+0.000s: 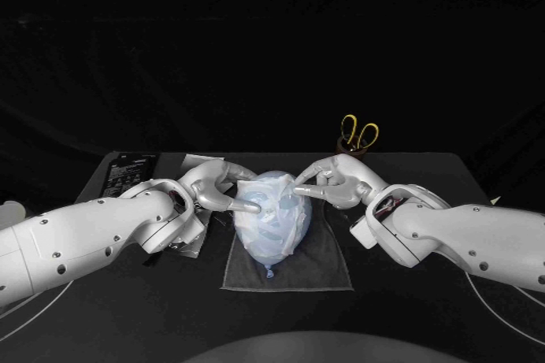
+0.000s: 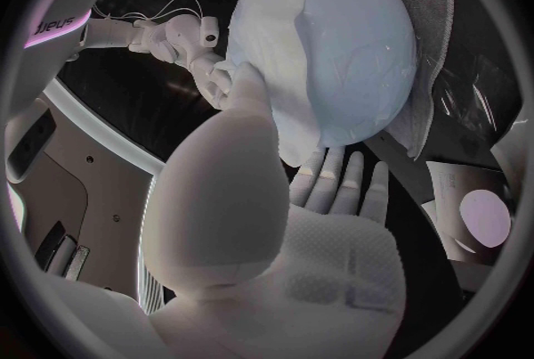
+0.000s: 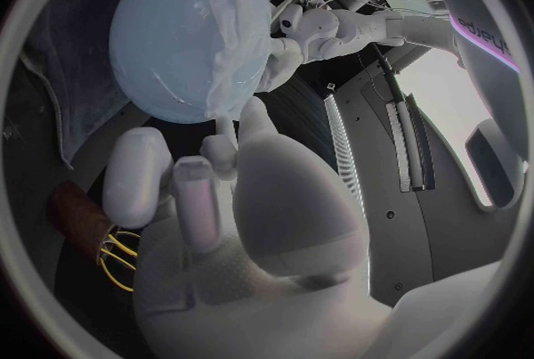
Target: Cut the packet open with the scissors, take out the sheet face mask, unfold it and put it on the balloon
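Head view: a smooth, egg-shaped balloon (image 1: 272,238) lies mid-table on a grey woven cloth (image 1: 326,270), with a thin, crinkled sheet mask (image 1: 269,190) draped over it. The left hand (image 1: 216,191) touches the mask left of centre and the right hand (image 1: 331,183) right of centre. The scissors (image 1: 360,133) stand at 1 o'clock, and the cloth (image 1: 170,320) lies at 6.

Left wrist view: the mask's wrinkled rim clings to the glossy balloon.

Right wrist view: the yellow scissor loops sit near that hand.

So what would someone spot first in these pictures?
A pale blue balloon lies on a grey cloth at mid-table, with a white sheet mask draped over it. The left robot hand and right robot hand touch the mask from either side. Yellow-handled scissors poke up behind, near the table's far edge.
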Available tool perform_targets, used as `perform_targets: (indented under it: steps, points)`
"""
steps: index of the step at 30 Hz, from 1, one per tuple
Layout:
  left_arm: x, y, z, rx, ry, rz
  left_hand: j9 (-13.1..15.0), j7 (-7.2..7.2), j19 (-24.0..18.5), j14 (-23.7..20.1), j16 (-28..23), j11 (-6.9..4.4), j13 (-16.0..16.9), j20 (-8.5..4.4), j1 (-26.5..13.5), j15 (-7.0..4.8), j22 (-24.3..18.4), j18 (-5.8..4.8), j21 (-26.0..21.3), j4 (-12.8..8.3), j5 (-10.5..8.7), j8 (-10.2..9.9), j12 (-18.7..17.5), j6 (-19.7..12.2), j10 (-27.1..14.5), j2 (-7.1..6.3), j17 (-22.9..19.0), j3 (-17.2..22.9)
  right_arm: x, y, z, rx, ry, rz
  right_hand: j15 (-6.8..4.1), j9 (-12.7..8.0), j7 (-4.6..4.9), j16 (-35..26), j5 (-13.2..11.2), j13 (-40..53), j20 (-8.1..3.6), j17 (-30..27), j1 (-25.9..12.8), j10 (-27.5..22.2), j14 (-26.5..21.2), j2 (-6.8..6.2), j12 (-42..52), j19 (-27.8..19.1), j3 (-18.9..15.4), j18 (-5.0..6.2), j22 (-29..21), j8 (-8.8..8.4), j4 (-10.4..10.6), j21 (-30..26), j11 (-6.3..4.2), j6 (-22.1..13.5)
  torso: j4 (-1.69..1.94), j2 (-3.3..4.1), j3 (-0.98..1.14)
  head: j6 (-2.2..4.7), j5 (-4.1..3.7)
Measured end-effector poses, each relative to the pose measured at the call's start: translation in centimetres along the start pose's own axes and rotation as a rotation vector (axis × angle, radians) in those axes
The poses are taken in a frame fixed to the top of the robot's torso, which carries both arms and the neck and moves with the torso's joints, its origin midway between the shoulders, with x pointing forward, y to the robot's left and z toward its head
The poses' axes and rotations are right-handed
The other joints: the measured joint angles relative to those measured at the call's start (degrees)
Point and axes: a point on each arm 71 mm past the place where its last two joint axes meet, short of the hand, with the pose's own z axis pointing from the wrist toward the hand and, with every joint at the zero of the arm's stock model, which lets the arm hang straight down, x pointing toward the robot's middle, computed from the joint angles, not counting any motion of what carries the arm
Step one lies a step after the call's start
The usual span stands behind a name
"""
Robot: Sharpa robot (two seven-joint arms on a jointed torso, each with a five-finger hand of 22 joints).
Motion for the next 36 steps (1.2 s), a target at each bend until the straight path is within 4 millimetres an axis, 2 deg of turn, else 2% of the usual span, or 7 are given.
perform_targets:
  steps: [7,22,24,25,27,29,36]
  points:
    - [0.0,0.0,0.0,0.000,0.000,-0.001,0.0,0.00,0.0,0.0,0.0,0.00,0.0,0.00,0.0,0.00,0.0,0.00,0.0,0.0,0.00,0.0,0.0,0.0,0.0,0.00,0.0,0.0,-0.2,-0.5,0.4,0.022,-0.007,-0.011,-0.11,-0.3,-0.01,0.0,0.0,-0.4,0.00,0.0,-0.6,0.9,0.1,-0.63,0.3,0.0,-0.5,0.00,0.0,-0.33,0.0,0.0,-0.36,0.0,0.01,0.01,0.00,-0.06,0.06]
    - [-0.1,0.1,-0.1,-0.003,-0.002,-0.002,0.1,0.05,0.0,0.0,0.0,0.00,0.0,0.00,0.0,0.00,-0.1,0.00,0.0,0.0,0.00,0.2,0.0,0.0,0.0,0.00,0.0,0.0,-1.2,-0.7,0.1,0.004,-0.082,-0.064,-0.12,-0.6,-0.01,0.4,0.0,0.1,0.31,-0.2,-0.8,1.8,0.1,-0.65,0.8,0.3,-1.0,-0.02,0.0,-1.02,-0.5,1.6,-0.68,0.0,-0.05,0.01,0.04,-0.01,0.22]
    - [-0.1,0.1,-0.1,-0.003,-0.002,-0.003,0.1,0.13,0.0,0.0,0.0,0.00,0.0,0.00,0.0,0.00,0.0,0.00,0.0,0.0,0.00,0.2,0.0,0.1,0.0,0.00,0.0,0.0,-1.2,-0.7,0.1,0.001,-0.088,-0.070,-0.11,-0.8,-0.01,0.4,0.0,0.1,0.31,-0.2,-1.4,2.4,0.1,-1.24,0.8,0.3,-1.4,-0.02,0.0,-1.29,-0.5,1.3,-0.70,0.0,-0.07,0.01,0.04,0.01,0.22]
    - [-0.1,0.1,-0.1,-0.003,-0.002,-0.003,0.1,0.14,0.0,0.0,0.0,0.00,0.0,0.00,0.0,0.00,0.0,0.00,0.0,0.0,0.00,0.2,0.0,0.1,0.0,0.00,0.0,0.0,-1.2,-0.7,0.1,0.000,-0.089,-0.072,-0.10,-0.8,-0.01,0.4,0.0,0.2,0.31,-0.2,-1.7,3.9,0.1,-1.55,1.7,0.3,-1.7,-0.02,0.0,-1.29,-0.3,1.0,-1.15,0.0,-0.08,0.01,0.04,0.02,0.22]
    - [-0.1,0.1,-0.1,-0.003,-0.002,-0.003,0.0,0.14,0.0,0.0,0.0,0.00,0.0,0.00,0.0,0.00,-0.1,0.00,0.0,0.0,0.00,0.2,0.0,0.1,0.0,0.00,0.0,0.0,-1.2,-0.7,0.1,-0.001,-0.089,-0.077,-0.09,-0.8,-0.01,0.4,0.0,0.2,0.31,-0.2,-1.7,5.0,0.1,-1.55,3.6,0.3,-2.0,-0.03,0.0,-1.55,-0.3,0.9,-1.41,0.0,-0.08,0.01,0.04,0.02,0.19]
    - [-0.1,0.1,-0.1,-0.002,-0.002,-0.003,0.0,0.14,0.0,0.0,0.0,0.00,0.0,0.00,0.0,0.00,0.0,0.00,0.0,0.0,0.00,0.2,0.0,0.1,0.0,0.00,0.0,0.0,-1.2,-0.7,0.2,-0.001,-0.088,-0.083,-0.09,-0.9,0.00,0.4,0.0,0.6,0.32,-0.2,-1.5,6.1,0.1,-2.37,8.1,0.3,-2.2,-0.03,0.0,-1.56,-0.2,0.9,-2.04,0.0,-0.07,0.01,0.04,0.02,0.14]
    - [0.0,0.0,-0.1,-0.001,-0.001,-0.004,0.0,0.13,0.0,0.2,0.0,0.21,0.0,0.00,0.0,0.20,-0.1,0.00,0.0,0.0,0.00,0.2,0.0,0.1,0.2,0.00,0.0,0.0,-0.8,-0.7,0.5,0.006,-0.069,-0.097,-0.09,-0.9,0.12,0.4,0.0,0.1,0.32,-0.2,-1.8,7.0,0.1,-2.44,8.9,0.3,-2.5,-0.03,0.0,-1.56,-0.2,0.7,-2.23,-0.1,0.01,0.07,0.06,0.02,0.07]
